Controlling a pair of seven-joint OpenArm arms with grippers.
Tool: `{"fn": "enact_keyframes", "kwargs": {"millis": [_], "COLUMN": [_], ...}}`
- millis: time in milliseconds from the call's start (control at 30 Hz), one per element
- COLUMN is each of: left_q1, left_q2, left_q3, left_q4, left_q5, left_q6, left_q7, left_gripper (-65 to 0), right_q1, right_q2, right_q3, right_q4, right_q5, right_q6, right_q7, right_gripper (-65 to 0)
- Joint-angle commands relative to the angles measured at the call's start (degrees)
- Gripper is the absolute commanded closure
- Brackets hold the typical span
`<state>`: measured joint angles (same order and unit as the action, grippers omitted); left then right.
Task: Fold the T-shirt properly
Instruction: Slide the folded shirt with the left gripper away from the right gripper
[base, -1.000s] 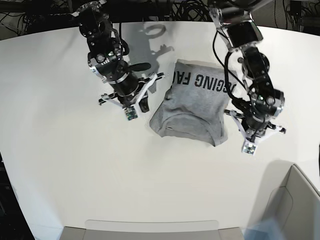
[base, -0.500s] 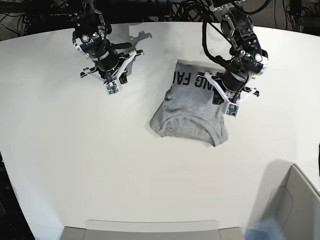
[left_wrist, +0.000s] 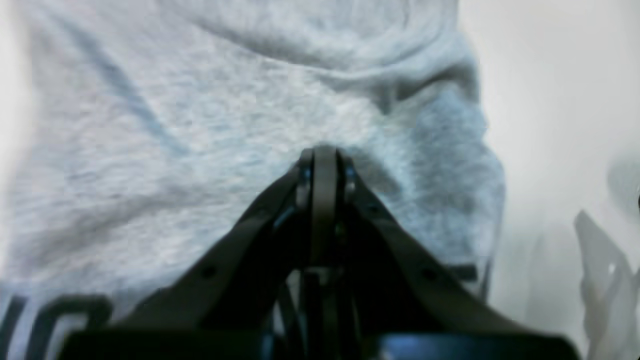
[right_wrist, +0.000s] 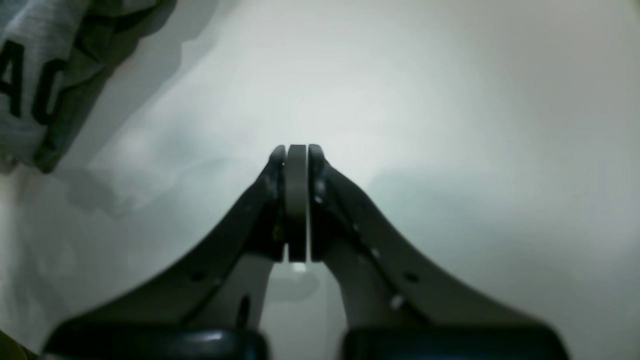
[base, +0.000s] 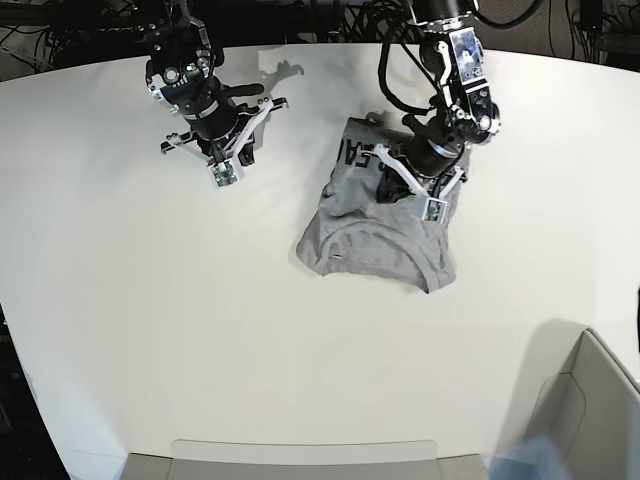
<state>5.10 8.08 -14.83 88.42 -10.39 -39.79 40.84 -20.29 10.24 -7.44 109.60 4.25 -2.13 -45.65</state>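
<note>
The heather-grey T-shirt (base: 365, 235) lies crumpled and partly folded at mid-table, black lettering showing along its far edge. My left gripper (base: 418, 178) hovers over the shirt's far right part. In the left wrist view this left gripper (left_wrist: 325, 155) is shut, its tips at or just above the grey T-shirt (left_wrist: 200, 150), with no cloth between the jaws. My right gripper (base: 235, 150) hangs over bare table to the shirt's far left. Seen from the right wrist, the right gripper (right_wrist: 296, 150) is shut and empty, and a lettered corner of the T-shirt (right_wrist: 30, 75) shows at the upper left.
The white table (base: 150, 320) spreads around the shirt. A grey open box (base: 590, 400) stands at the near right corner, and a flat grey tray edge (base: 300, 455) runs along the near side. Dark cables lie beyond the far edge.
My left arm swung from the shirt's right edge back and left onto its lettered part, and the shirt's far edge shifted slightly left. My right arm drew back to the far left, then held.
</note>
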Motion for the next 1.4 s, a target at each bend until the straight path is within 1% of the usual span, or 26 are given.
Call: {"fn": "enact_keyframes", "kwargs": {"millis": [0,100,167,233,333,400,500,633,700,767,933,1067,1133,1233,1300,1367], "left_q1": [-0.66,-3.21,-3.65,-3.74,-3.74,-3.83,-6.55,-11.65,-13.68,-15.17,-16.05,-18.07,-18.25,-17.63,-15.26,-12.53], "left_q2": [-0.38,-5.39,-8.38,-12.52,-17.00,-19.72,-23.50,-28.60,-30.10,-31.15,-31.50,-31.59,-31.59,-31.15,-30.71,-29.04], "left_q3": [-0.07,0.10,-0.51,-0.60,-0.69,-0.69,-0.69,-0.51,-0.51,-0.25,0.19,0.19,-0.07,-0.60,-0.69,-0.77], "left_q4": [-2.58,-11.54,-16.38,-20.60,-26.40,-30.62,-37.65,-47.76,-50.31,-51.54,-51.46,-51.28,-49.96,-41.52,-34.75,-25.87], "left_q5": [-0.02,-0.11,-0.11,-0.38,-0.38,-0.38,-0.38,-0.29,-0.29,-0.20,-0.02,-0.02,-0.02,-0.29,-0.38,-0.38], "left_q6": [-0.21,-0.21,-0.21,-0.21,-0.21,-0.21,-0.21,-0.21,-0.21,-0.21,-0.21,-0.21,-0.21,-0.21,-0.21,-0.21], "left_q7": [-0.18,-4.31,-6.16,-8.62,-13.54,-16.71,-20.66,-23.92,-23.83,-23.92,-24.53,-22.51,-20.31,-17.24,-15.48,-13.28], "left_gripper": [0.0,0.0,0.0,0.0,0.0,0.0,0.0,0.0,0.0,0.0,0.0,0.0,0.0,0.0,0.0,0.0], "right_q1": [0.38,0.38,0.29,0.29,0.47,0.65,0.91,1.35,1.44,1.44,1.44,1.44,1.26,1.35,1.52,2.32], "right_q2": [0.00,0.00,0.09,0.18,0.09,0.00,-0.09,-0.09,-0.09,-0.09,-0.17,-0.09,-0.09,-0.17,-0.17,0.09], "right_q3": [0.10,0.10,0.10,0.10,0.10,0.10,0.10,0.10,0.10,0.01,0.01,0.01,-0.07,-0.07,0.01,0.01], "right_q4": [1.04,1.04,1.04,1.04,1.04,1.04,1.04,0.95,0.95,0.95,1.12,1.30,1.65,3.85,5.26,7.19], "right_q5": [-0.16,-0.16,-0.16,-0.25,-0.25,-0.25,-0.25,-0.25,-0.25,-0.25,-0.25,-0.25,-0.16,0.10,0.10,0.10], "right_q6": [-0.02,-0.02,-0.02,-0.02,-0.02,-0.02,-0.02,-0.02,-0.02,-0.02,-0.02,-0.02,-0.02,-0.02,-0.02,-0.02], "right_q7": [1.21,1.21,1.21,1.21,1.21,1.21,1.21,1.21,1.21,1.21,1.21,1.21,1.21,1.38,1.38,1.47], "right_gripper": [0.0,0.0,0.0,0.0,0.0,0.0,0.0,0.0,0.0,0.0,0.0,0.0,0.0,0.0,0.0,0.0]}}
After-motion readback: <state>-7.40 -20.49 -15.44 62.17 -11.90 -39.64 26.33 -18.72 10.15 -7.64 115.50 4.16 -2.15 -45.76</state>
